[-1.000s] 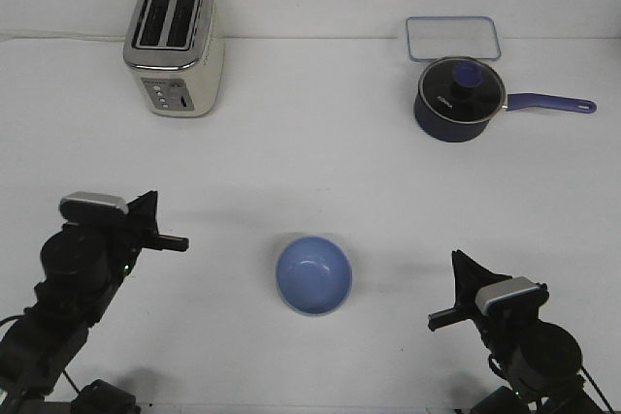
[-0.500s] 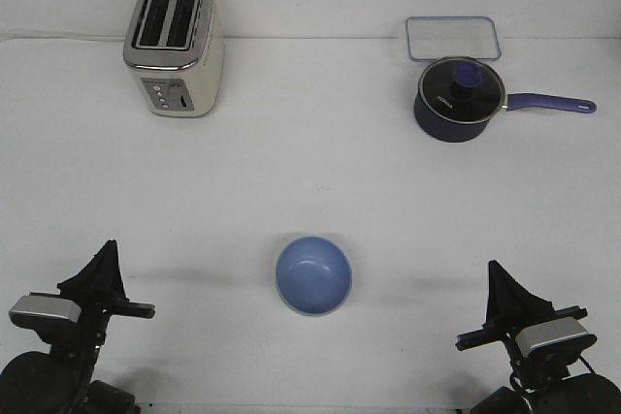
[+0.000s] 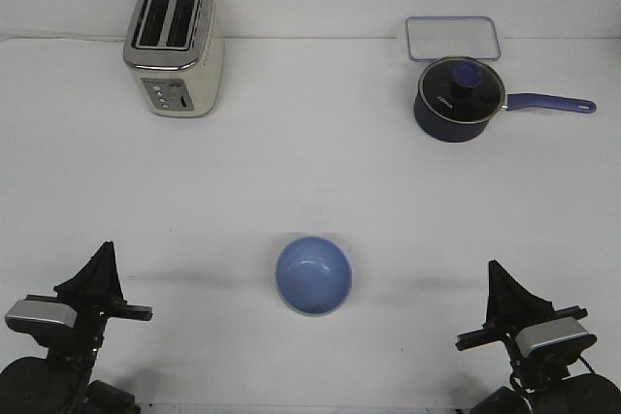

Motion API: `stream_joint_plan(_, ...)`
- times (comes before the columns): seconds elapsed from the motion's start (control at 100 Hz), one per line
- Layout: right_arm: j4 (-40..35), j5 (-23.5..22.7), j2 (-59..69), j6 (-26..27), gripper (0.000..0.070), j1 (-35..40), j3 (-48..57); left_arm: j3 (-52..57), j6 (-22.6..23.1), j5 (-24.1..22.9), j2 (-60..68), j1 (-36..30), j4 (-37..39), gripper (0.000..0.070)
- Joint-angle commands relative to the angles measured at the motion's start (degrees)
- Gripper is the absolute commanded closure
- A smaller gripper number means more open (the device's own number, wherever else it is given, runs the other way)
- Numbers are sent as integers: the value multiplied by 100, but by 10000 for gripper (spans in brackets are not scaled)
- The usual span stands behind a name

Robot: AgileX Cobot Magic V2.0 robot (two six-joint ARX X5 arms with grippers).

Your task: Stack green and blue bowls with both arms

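1. The white bench (image 3: pixel 310 172) carries a toaster (image 3: pixel 175 46) at 11 o'clock and a saucepan (image 3: pixel 461 99) at 1 o'clock.
2. The blue bowl (image 3: pixel 313 274) sits at 6 o'clock, nothing touching it; a green bowl can't be made out.
3. The left end effector (image 3: pixel 97 283) and right end effector (image 3: pixel 505 298) flank it, well apart; their opening cannot be told.

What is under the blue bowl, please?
Only the white bench shows around the blue bowl; whether the green bowl is under it cannot be told. The blue bowl covers the rest.

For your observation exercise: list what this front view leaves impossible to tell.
- Green bowl: not visible; whether it sits under the blue bowl cannot be told.
- Left gripper, right gripper: finger gap hidden edge-on; arms cut by the bottom edge.
- Toaster markings: too small.
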Motion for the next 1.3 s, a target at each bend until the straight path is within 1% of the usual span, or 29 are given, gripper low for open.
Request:
stream_joint_plan(0.0,55,11,13,-79,695,35,35,57,90,-31,-13,-11,66,687)
stream_joint_plan(0.16,57,11,13,-79,695,35,35,50,96,-44,-13,0,37,687)
stream_joint_plan(0.2,55,11,13,-79,695,35,37,35,168,-48,-13,15,26,687)
stream_joint_plan(0.25,57,11,13,-79,695,35,35,-9,282,-52,-11,133,44,687)
stream_joint_plan(0.29,55,11,13,-79,695,35,35,-74,273,-13,-13,282,31,687)
stream_joint_plan(0.33,57,11,13,-79,695,35,35,-195,258,116,-15,468,50,687)
stream_joint_plan(0.42,57,11,13,-79,695,35,35,-573,258,579,-39,944,212,687)
stream_joint_plan(0.55,57,11,13,-79,695,35,35,-1163,258,1329,-87,1556,848,687)
stream_joint_plan(0.62,55,11,13,-79,695,35,37,-1425,260,1517,-107,1753,1189,687)
stream_joint_plan(0.76,55,11,13,-79,695,35,35,-1971,258,1519,-278,1860,1718,687)
stream_joint_plan(1.05,55,11,13,-79,695,35,35,-2680,107,1517,-424,1880,2247,687)
stream_joint_plan(1.29,55,11,13,-79,695,35,35,-2669,70,1517,-424,1875,2258,687)
